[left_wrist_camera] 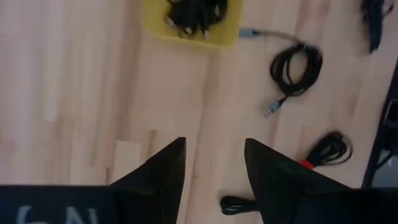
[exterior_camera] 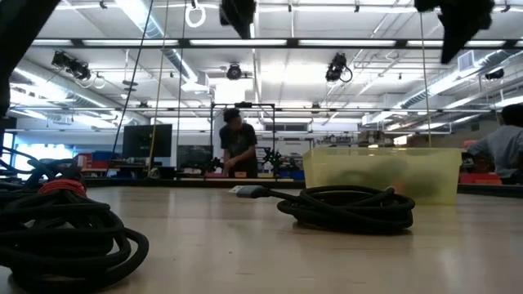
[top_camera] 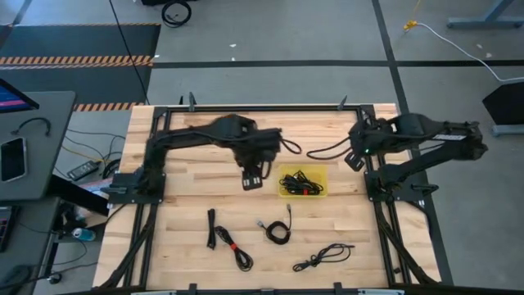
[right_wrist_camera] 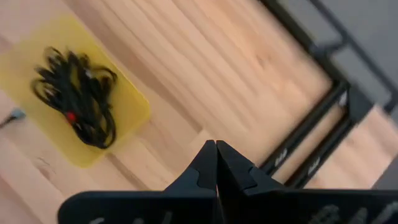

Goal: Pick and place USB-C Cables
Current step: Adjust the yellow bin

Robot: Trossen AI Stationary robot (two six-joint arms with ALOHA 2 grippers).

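A yellow tray (top_camera: 318, 189) stands on the wooden table and holds a bundle of black USB-C cables (top_camera: 300, 182) with a red tie; the right wrist view shows tray (right_wrist_camera: 127, 118) and bundle (right_wrist_camera: 78, 99) too. Four more cables lie loose nearer the front edge: a short straight bundle, a long one with a red tie (top_camera: 229, 242), a small coil (top_camera: 278, 232) and a loose one (top_camera: 323, 256). My left gripper (top_camera: 252, 179) hangs open above bare table just left of the tray (left_wrist_camera: 186, 34), touching nothing. My right gripper (right_wrist_camera: 216, 158) is shut and raised near the table's right side (top_camera: 354, 160).
A black frame borders the table (top_camera: 164, 111). The coil (exterior_camera: 351, 208) lies in front of the tray (exterior_camera: 380, 173) in the low view, with the red-tied cable (exterior_camera: 57, 229) close to the camera. People stand in the room behind. Bare wood lies left of the tray.
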